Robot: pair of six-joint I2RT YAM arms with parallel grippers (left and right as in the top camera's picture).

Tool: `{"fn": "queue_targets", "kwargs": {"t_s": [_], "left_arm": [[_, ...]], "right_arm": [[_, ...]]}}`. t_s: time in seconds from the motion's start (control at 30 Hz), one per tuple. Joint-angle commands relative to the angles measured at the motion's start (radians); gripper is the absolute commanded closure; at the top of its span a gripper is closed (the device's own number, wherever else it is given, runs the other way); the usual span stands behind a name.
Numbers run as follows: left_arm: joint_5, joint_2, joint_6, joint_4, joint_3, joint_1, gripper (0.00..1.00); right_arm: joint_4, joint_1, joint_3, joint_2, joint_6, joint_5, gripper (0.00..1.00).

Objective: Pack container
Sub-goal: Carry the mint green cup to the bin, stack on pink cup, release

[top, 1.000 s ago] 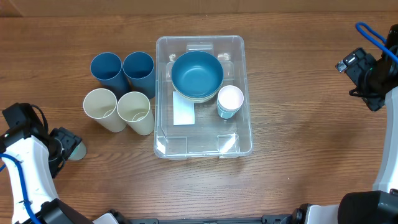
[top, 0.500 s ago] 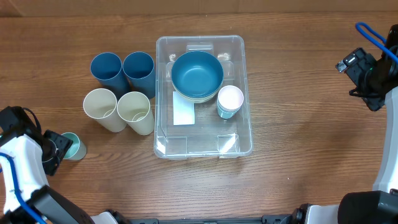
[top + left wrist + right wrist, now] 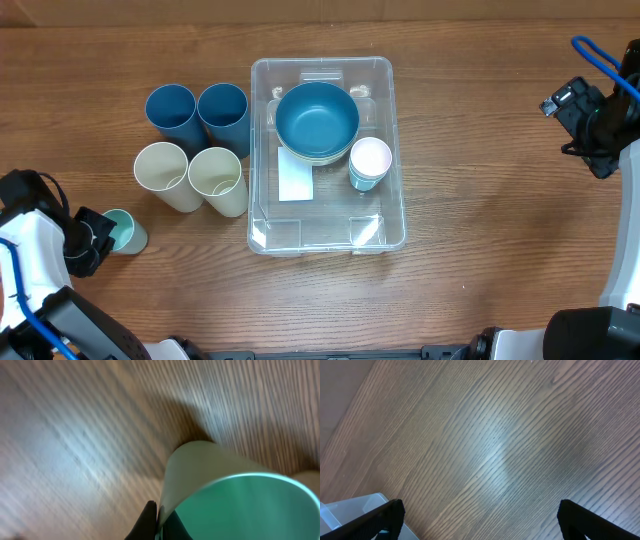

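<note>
So the left gripper (image 3: 100, 235) is now clamping shut on the rim of the small mint-green plastic cup (image 3: 127, 232). Those jaws were gaping a second ago, and the cup is sitting a touch further right than before, down at the left end of the wooden table (image 3: 480, 250). The right gripper (image 3: 479, 517) is hanging wide open over bare wood far right, holding nothing. The large clear plastic rectangular container (image 3: 320, 63) is sitting mid-table, carrying a round blue bowl (image 3: 317, 120) and a small pale cup (image 3: 370, 160). Four tall cups (image 3: 195, 150), two blue and two cream, are standing just left of it.
</note>
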Motion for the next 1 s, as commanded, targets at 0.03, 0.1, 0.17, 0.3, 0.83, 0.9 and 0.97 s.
{"fn": "queue_targets", "kwargs": {"t_s": [0.03,0.1,0.17,0.3,0.83,0.9,0.97], "left_arm": [[0.031,-0.113,0.024,-0.129,0.227,0.004,0.96],[0.053,-0.163,0.029,-0.182,0.328,0.001,0.96],[0.115,-0.220,0.075,-0.226,0.454,-0.021,0.96],[0.232,-0.304,0.192,-0.242,0.637,-0.155,0.96],[0.238,0.025,0.613,-0.080,0.686,-1.095,0.96],[0.191,0.082,0.616,-0.060,0.687,-1.142,0.96],[0.133,0.148,0.623,-0.039,0.687,-1.192,0.96]], "right_arm": [[0.006,-0.001,0.006,-0.003,0.005,0.006,0.00],[0.006,-0.001,0.006,-0.003,0.005,0.006,0.00],[0.006,-0.001,0.006,-0.003,0.005,0.006,0.00],[0.006,-0.001,0.006,-0.003,0.005,0.006,0.00],[0.006,-0.001,0.006,-0.003,0.005,0.006,0.00],[0.006,-0.001,0.006,-0.003,0.005,0.006,0.00],[0.006,-0.001,0.006,-0.003,0.005,0.006,0.00]]}}
